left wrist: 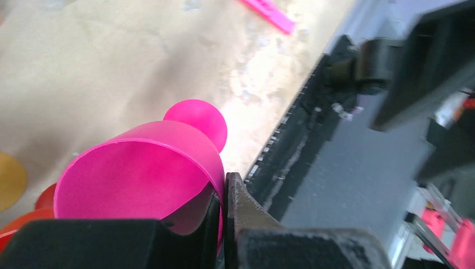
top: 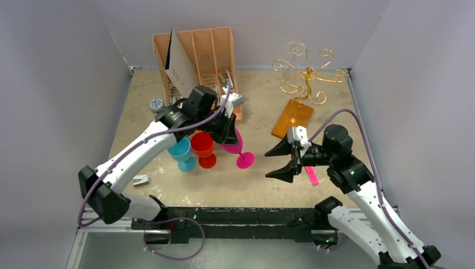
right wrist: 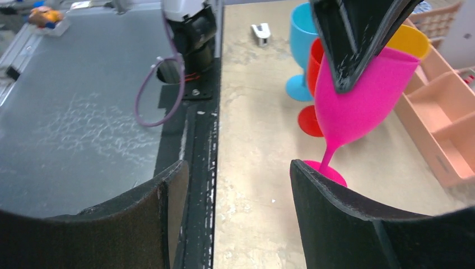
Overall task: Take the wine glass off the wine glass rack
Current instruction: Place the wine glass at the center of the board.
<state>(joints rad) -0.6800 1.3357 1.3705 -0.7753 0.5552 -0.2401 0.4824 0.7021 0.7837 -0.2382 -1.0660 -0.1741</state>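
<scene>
My left gripper [top: 228,131] is shut on the rim of a pink wine glass [top: 234,145], one finger inside the bowl and one outside [left wrist: 224,188]. The glass [left wrist: 140,168] is tilted, its foot [top: 245,160] well above the table. The wine glass rack [top: 305,73], gold wire on an orange-brown base [top: 292,117], stands at the back right, apart from both grippers. My right gripper [top: 278,162] is open and empty, facing the pink glass [right wrist: 358,106] from its right, jaws wide [right wrist: 236,168].
A blue glass [top: 181,151] and a red glass [top: 203,147] stand beside the pink one; a yellow glass [right wrist: 411,39] shows behind them. A pink-tan file organiser [top: 201,53] stands at the back. A pink marker [top: 311,175] lies under the right arm.
</scene>
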